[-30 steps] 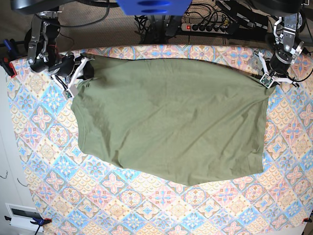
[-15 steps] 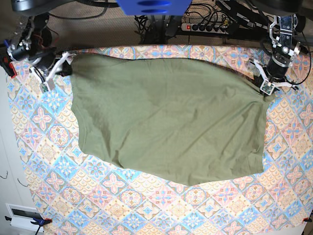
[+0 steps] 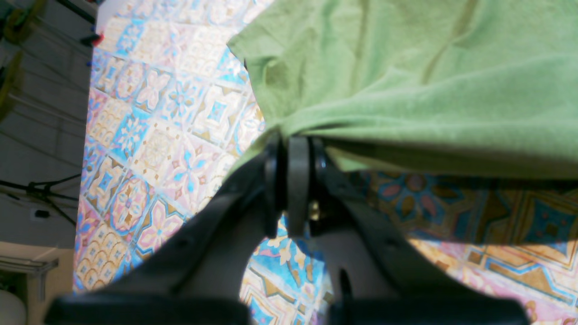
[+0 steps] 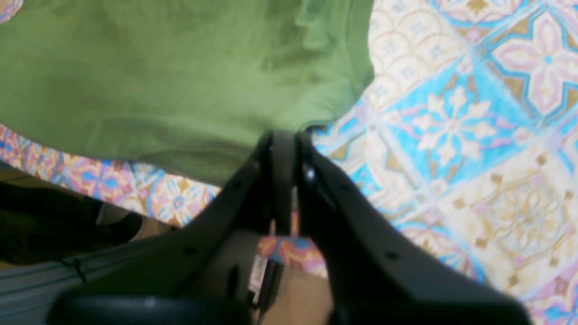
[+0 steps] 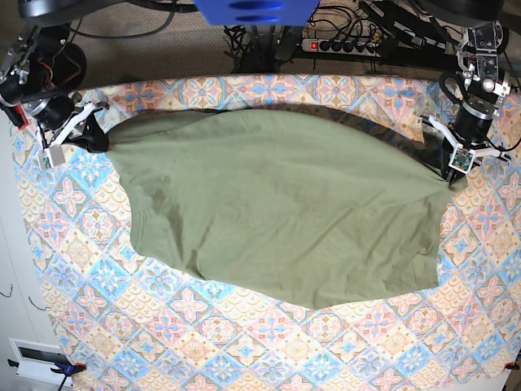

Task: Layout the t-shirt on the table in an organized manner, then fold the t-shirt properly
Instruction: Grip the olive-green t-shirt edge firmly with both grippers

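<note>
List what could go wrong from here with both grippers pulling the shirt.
1. Each gripper, left and right, pinches only a small bit of the t-shirt edge; under a harder pull the cloth could slip out.
2. The held edge hangs lifted above the table, so it may sag or bunch when released.
3. The near hem lies uneven and wrinkled; folding now would probably come out crooked.

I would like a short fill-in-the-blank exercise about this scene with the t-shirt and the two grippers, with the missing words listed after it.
1. The t-shirt on the table has the colour olive-____.
2. The left gripper is shut on the ____.
3. The right gripper pinches the shirt's ____, not its middle.
4. In the base view, the power strip lies beyond the table's ____ edge.

Missing words: green; t-shirt; edge; left
</note>
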Robot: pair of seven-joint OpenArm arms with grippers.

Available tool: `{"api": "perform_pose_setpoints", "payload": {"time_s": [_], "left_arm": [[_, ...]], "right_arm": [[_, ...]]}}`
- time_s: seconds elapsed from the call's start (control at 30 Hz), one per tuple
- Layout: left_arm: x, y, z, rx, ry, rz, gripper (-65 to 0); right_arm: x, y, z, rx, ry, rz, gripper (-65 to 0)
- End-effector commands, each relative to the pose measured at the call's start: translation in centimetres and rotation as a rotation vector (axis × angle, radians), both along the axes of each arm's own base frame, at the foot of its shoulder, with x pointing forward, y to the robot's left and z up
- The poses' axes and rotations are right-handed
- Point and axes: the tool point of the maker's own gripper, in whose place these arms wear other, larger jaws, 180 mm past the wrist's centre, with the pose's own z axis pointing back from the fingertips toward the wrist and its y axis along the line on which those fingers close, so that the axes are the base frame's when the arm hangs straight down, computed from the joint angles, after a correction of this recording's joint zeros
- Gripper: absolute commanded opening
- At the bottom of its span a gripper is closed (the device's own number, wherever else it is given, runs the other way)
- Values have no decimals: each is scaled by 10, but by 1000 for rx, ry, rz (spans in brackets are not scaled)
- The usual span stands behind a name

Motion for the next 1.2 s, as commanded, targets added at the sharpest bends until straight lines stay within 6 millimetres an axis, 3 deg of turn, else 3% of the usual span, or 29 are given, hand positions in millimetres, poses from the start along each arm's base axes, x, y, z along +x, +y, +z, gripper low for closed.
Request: {"api": "perform_pose_setpoints", "payload": {"time_s": [0.0,0.1,0.3,0.67,0.77,1.07,1.17], "left_arm": [[5,1,12,12,-38,-12,-650],[4,1,11,12,-35,-13,-650],[4,0,10,12,-32,-13,-650],[-3,2,2,11,-6,-10,-650],[-3,2,2,11,-6,-10,-650],[-4,2,2,11,-4,-10,-650],[-4,2,2,11,-4,-10,-650]], "right_arm": [[9,2,7,8,-38,17,-639],[14,16,-13,43,16,50,-636],[1,8,-53,14,145,29,-621],[-4,4,-62,29,175,11,-282],[-5,6,-63,32,181,15,-230],[-9,20,-69,70,194,18,-223],[-10,34,-73,86,203,54,-223]]}}
